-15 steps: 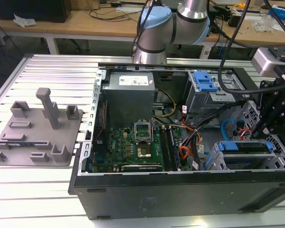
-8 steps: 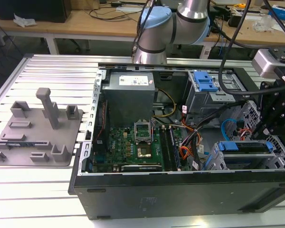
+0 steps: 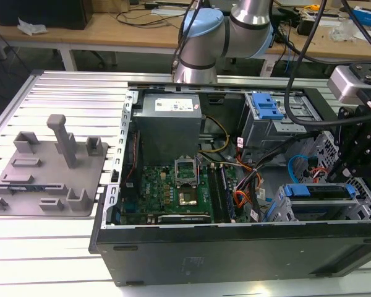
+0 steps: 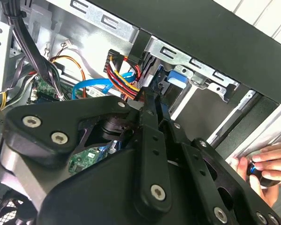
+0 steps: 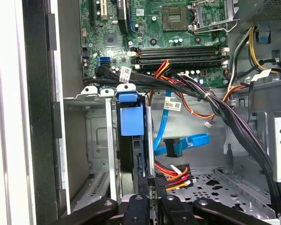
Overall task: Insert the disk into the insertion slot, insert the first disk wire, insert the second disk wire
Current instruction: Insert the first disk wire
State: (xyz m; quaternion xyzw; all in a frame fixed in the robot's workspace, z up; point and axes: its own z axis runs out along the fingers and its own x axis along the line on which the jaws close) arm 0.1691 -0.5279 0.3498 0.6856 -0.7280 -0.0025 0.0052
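Black two-finger pincer (image 5: 150, 182) is narrow, apparently nipping the black wire plug with red, yellow and orange leads (image 5: 165, 178), low beside the cage. Silver disk in its bright blue plastic carrier (image 5: 130, 117) sits seated edge-on in the grey sheet-metal insertion slot (image 5: 96, 140). In the exterior view it lies in the cage at the front corner of the case, on that view's right.

Risks:
- The grip on the wire plug looks shallow, so it could twist or slip.
- A skewed plug would jam against the disk edge.
- The flat blue data cable (image 5: 178, 146) hangs loose just beside the plug and could snag.
- The thick black cable bundle (image 5: 234, 117) crosses near the arm's path.
- A person's hands are in view outside the case, a collision hazard.

Hidden or unclear:
- The disk's connector face can't be made out.
- The actual finger contact is masked by the pincer body in the second wrist view.
- Can't tell what the hands hold.
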